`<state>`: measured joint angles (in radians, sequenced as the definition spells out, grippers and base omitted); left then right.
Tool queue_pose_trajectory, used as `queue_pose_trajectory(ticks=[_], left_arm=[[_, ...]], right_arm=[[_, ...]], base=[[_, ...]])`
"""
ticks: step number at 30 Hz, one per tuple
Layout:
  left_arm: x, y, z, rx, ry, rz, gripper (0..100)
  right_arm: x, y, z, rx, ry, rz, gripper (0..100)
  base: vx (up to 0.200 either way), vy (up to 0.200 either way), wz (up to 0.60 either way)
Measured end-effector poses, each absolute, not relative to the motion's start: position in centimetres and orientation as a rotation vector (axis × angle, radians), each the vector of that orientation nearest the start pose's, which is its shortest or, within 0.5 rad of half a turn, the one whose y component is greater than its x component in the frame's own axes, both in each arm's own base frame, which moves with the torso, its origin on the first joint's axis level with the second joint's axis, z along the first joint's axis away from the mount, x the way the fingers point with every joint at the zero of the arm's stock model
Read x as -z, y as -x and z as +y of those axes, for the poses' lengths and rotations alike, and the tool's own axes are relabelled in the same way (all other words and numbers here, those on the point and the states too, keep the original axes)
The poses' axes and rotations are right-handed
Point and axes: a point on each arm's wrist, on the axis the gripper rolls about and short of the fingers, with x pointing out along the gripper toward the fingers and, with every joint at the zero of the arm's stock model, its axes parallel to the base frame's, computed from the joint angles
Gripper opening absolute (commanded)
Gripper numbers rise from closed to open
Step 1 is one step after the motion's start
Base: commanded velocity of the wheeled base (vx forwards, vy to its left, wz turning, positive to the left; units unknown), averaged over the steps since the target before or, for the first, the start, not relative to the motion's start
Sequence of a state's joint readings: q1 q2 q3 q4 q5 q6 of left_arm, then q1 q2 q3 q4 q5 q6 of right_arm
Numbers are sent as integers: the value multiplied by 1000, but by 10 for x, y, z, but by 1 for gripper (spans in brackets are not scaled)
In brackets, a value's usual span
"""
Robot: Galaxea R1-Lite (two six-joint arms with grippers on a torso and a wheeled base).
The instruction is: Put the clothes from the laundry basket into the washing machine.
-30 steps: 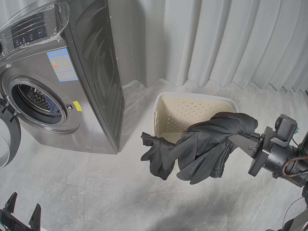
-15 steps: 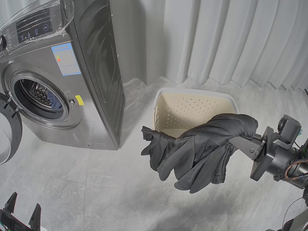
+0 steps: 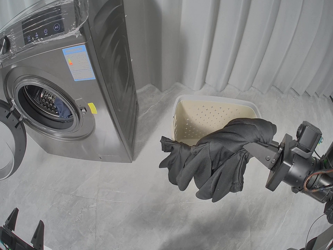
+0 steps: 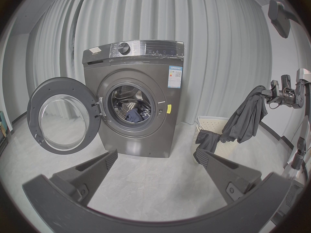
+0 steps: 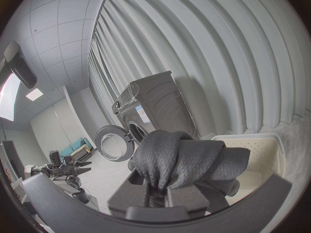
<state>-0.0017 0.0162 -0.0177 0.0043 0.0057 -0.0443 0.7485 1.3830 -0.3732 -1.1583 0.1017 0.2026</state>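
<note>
Head view has swung slightly since the earlier frames, so the washing machine (image 3: 104,87) and laundry basket (image 3: 215,98) sit further right, while the right end effector (image 3: 256,144) stays clamped on a bunched fold of the dark grey garment (image 3: 215,157), which hangs crumpled over the basket's near rim. The basket shows cream perforated walls, and a dark blue cloth (image 3: 63,110) lies in the drum beside the open door (image 3: 14,146). The left end effector (image 3: 27,217) is spread wide, holding nothing.

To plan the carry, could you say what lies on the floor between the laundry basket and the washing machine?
Nothing: the head view shows bare floor between the washing machine and the laundry basket.
</note>
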Motion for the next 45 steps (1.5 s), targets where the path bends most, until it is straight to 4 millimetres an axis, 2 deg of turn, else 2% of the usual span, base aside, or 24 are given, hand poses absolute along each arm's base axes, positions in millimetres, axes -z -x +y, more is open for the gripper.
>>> queue_pose_trajectory(ticks=[26,32,45], left_arm=[[-80,23,0,-4,45,3,100],[-80,23,0,-4,38,2,100],[-80,23,0,6,-4,2,100]], right_arm=[[-198,-146,141,-868,-235,-36,0],[-193,-145,140,-864,-183,-35,0],[-189,-145,139,-864,-168,-24,0]], base=[[0,200,0],[0,200,0],[0,0,0]])
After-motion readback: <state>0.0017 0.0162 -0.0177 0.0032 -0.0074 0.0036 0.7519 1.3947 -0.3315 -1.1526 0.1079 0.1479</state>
